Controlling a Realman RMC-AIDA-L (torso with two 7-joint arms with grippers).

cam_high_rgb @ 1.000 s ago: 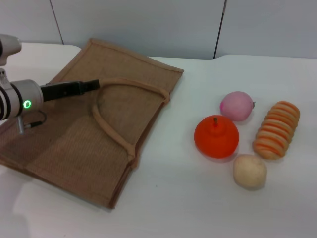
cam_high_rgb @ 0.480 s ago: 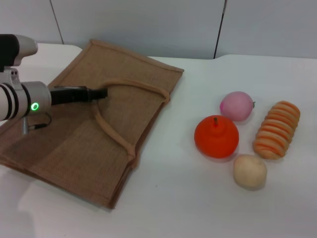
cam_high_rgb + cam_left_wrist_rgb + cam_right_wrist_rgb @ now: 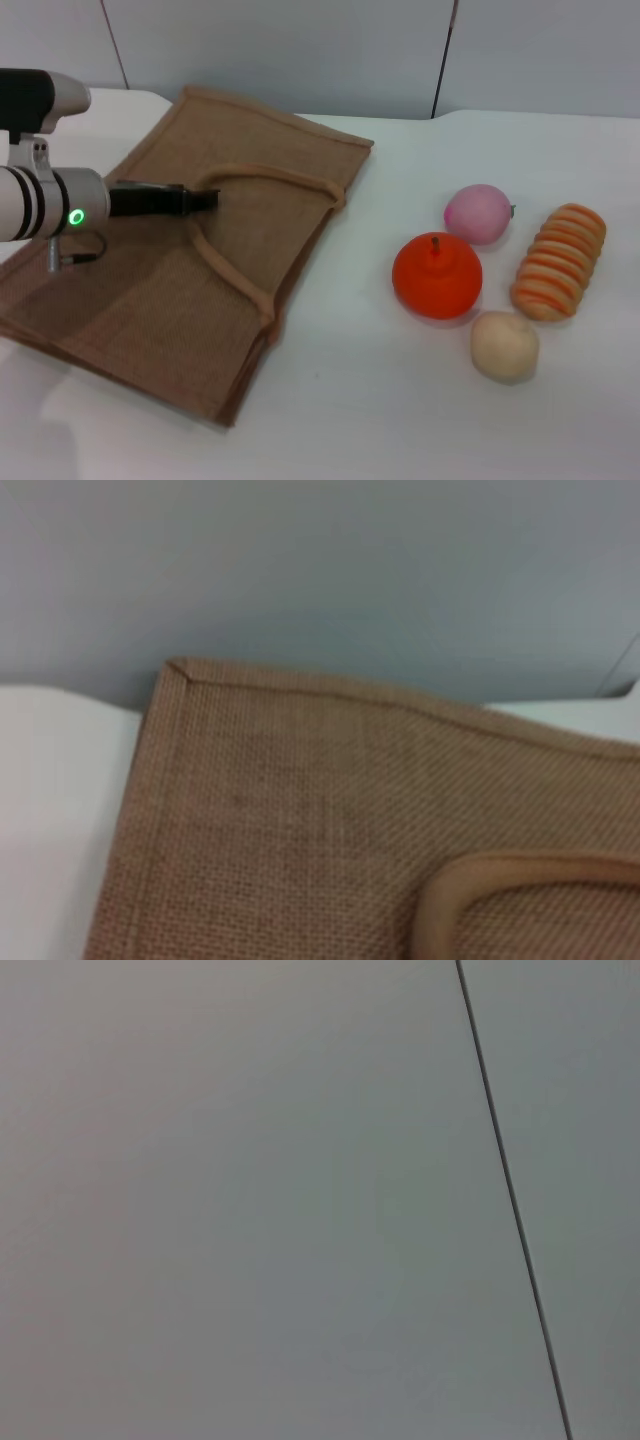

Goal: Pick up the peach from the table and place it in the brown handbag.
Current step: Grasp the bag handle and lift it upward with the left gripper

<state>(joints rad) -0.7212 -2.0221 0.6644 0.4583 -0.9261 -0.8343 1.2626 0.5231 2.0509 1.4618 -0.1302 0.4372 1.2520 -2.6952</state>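
left hand [image 3: 205, 198]: dark fingers reaching over the large flat tan-brown woven jute handbag [image 3: 150, 290], tips at the looped handle [image 3: 262, 176]; cannot tell whether it is clenched or released. bag lies flat on the white table [image 3: 400, 400], left side of the head view. left wrist view: bag weave [image 3: 300, 820], hemmed corner, part of the handle [image 3: 520, 865]. small round pale-pink peach [image 3: 478, 213] on the table well apart from the bag, to the right, just behind a larger orange-red round fruit [image 3: 436, 276], near a striped orange-tan bread-like roll [image 3: 559, 261]. beige potato-like ball [image 3: 504, 345] in front. right hand out of sight; its wrist view shows only a grey wall panel [image 3: 250, 1210].
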